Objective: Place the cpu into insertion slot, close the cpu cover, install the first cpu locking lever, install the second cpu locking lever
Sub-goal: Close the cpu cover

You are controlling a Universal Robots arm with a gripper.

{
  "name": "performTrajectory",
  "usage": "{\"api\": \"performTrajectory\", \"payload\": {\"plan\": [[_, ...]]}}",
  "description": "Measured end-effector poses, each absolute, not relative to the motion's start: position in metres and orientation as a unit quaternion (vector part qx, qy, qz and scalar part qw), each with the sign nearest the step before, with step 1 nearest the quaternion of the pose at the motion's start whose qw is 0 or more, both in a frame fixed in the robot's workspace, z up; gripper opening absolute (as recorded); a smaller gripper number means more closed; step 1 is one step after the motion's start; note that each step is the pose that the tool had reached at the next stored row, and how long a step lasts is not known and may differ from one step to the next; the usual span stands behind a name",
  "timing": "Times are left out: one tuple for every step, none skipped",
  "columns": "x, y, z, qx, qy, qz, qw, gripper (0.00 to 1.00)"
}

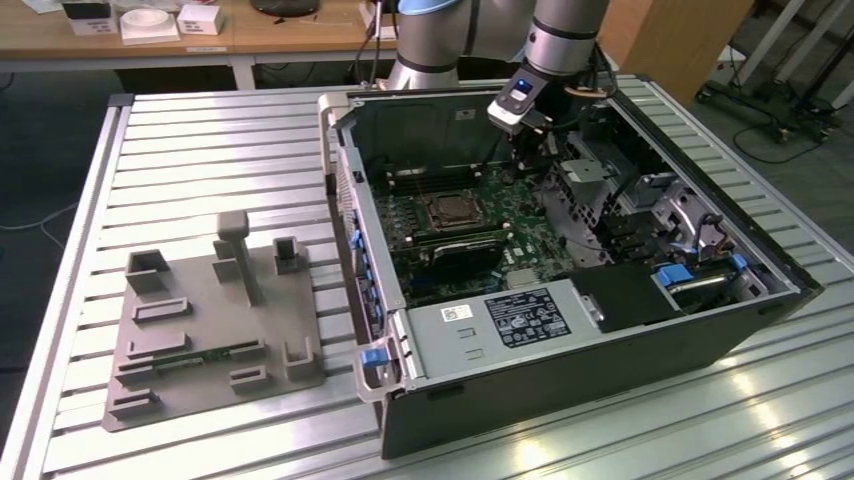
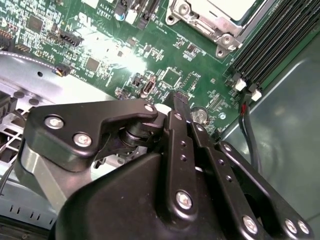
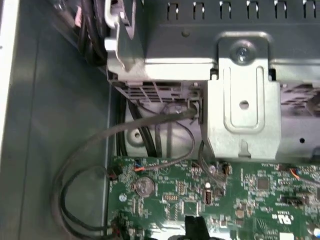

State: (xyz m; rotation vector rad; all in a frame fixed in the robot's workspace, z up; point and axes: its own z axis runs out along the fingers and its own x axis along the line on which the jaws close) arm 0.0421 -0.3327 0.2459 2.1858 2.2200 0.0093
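A tabletop (image 1: pixel 200 140) of ribbed, silvery metal slats spans most of the exterior view, its long grooves running across from that view's left to its right. Pale bright patches (image 1: pixel 574 445) of reflected light lie on the slats near the front edge. Behind the tabletop stands a light wooden desk (image 1: pixel 254 38) on white legs, carrying a few small white boxes (image 1: pixel 147 24). A dark grey floor (image 1: pixel 34 130) shows at the exterior view's left, with a thin white cable (image 1: pixel 40 225) trailing over it. At the upper right stands a tall wooden panel (image 1: pixel 681 40), and beyond it wheeled stand legs (image 1: pixel 787 95) rest on the floor among loose black cables (image 1: pixel 781 140).
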Motion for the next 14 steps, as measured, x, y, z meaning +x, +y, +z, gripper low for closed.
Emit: {"api": "performTrajectory", "payload": {"plan": [[0.041, -0.333, 0.246, 0.702, 0.713, 0.003, 0.013, 0.1], [0.04, -0.333, 0.246, 0.702, 0.713, 0.003, 0.013, 0.1], [0.039, -0.333, 0.246, 0.702, 0.712, 0.003, 0.013, 0.1], [0.038, -0.333, 0.245, 0.702, 0.712, 0.003, 0.013, 0.1], [0.037, -0.333, 0.245, 0.702, 0.712, 0.003, 0.013, 0.1], [0.035, -0.333, 0.245, 0.702, 0.712, 0.003, 0.013, 0.1], [0.034, -0.333, 0.245, 0.702, 0.712, 0.003, 0.013, 0.1], [0.033, -0.333, 0.245, 0.702, 0.713, 0.003, 0.013, 0.1], [0.031, -0.333, 0.245, 0.702, 0.713, 0.003, 0.013, 0.1], [0.03, -0.333, 0.245, 0.702, 0.713, 0.003, 0.013, 0.1], [0.028, -0.333, 0.245, 0.702, 0.712, 0.003, 0.013, 0.1], [0.026, -0.333, 0.245, 0.702, 0.712, 0.003, 0.013, 0.1], [0.024, -0.333, 0.245, 0.702, 0.712, 0.003, 0.013, 0.1], [0.022, -0.333, 0.245, 0.702, 0.713, 0.003, 0.013, 0.1]]}}
